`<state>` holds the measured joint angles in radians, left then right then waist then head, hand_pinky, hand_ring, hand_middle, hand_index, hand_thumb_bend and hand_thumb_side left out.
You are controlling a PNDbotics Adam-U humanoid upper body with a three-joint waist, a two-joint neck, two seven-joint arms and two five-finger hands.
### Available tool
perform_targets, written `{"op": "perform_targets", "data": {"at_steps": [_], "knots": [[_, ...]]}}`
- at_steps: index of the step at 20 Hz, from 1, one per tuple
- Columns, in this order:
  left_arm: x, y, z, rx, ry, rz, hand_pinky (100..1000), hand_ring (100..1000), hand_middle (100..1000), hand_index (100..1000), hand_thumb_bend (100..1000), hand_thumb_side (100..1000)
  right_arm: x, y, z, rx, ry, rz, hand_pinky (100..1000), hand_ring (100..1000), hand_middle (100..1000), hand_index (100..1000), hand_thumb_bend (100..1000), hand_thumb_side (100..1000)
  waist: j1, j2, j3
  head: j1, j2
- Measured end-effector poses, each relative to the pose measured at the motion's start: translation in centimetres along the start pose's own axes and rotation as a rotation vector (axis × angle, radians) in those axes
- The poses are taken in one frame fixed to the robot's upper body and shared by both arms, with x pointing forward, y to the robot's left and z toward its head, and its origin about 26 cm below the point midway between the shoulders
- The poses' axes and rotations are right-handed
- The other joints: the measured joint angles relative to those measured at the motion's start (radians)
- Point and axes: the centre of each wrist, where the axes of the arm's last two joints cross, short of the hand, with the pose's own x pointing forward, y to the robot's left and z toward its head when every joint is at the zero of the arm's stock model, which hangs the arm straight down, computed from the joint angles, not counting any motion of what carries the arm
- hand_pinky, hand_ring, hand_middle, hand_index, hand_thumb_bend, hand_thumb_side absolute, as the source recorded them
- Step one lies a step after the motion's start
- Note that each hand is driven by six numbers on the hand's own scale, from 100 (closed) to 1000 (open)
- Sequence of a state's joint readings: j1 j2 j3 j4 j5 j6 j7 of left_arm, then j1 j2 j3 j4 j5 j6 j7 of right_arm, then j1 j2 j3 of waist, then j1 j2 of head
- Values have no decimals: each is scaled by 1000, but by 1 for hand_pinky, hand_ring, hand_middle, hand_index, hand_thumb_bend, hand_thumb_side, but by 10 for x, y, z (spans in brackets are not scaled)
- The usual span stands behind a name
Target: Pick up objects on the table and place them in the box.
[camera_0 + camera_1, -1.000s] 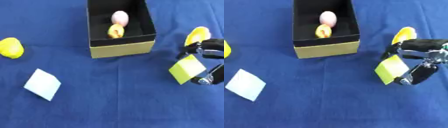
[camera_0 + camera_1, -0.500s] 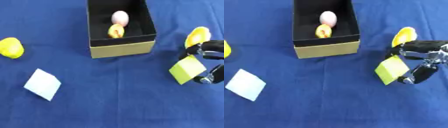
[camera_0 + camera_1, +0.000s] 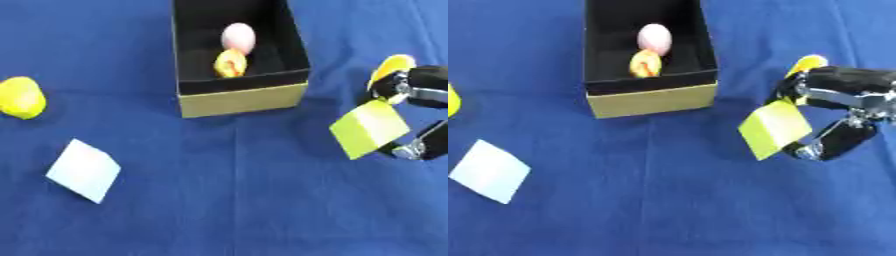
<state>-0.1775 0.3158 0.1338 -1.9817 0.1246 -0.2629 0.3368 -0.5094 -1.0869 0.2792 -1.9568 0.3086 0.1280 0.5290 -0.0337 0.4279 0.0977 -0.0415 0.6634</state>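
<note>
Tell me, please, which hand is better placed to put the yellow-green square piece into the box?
The right hand: its fingers already pinch the yellow-green square piece, just right of the box. No left hand shows in either view.

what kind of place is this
Probably a robot test bench, not a home: a plain blue cloth, a box holding toy-like items, and a robot right hand pinching a yellow-green cube.
</note>
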Motion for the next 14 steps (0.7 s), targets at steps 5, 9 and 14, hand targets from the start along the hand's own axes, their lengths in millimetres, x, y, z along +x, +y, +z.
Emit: {"op": "perform_targets", "data": {"at_steps": [5,9,14], "knots": [[0,0,0,3,-1,0,738,584,541,779,274,566,6,-23,8,-87,-19,-13,802,691,460,506,372,100,-6,-3,0,3,0],[0,0,0,2,-1,-1,737,583,541,780,273,564,9,-31,9,-109,-30,-12,817,715,531,600,364,100,-10,-5,10,-7,0],[0,0,-1,-18,-1,-4,737,583,541,779,271,565,20,-59,10,-166,-49,26,819,721,540,611,364,100,-37,-9,52,-41,-5]]}}
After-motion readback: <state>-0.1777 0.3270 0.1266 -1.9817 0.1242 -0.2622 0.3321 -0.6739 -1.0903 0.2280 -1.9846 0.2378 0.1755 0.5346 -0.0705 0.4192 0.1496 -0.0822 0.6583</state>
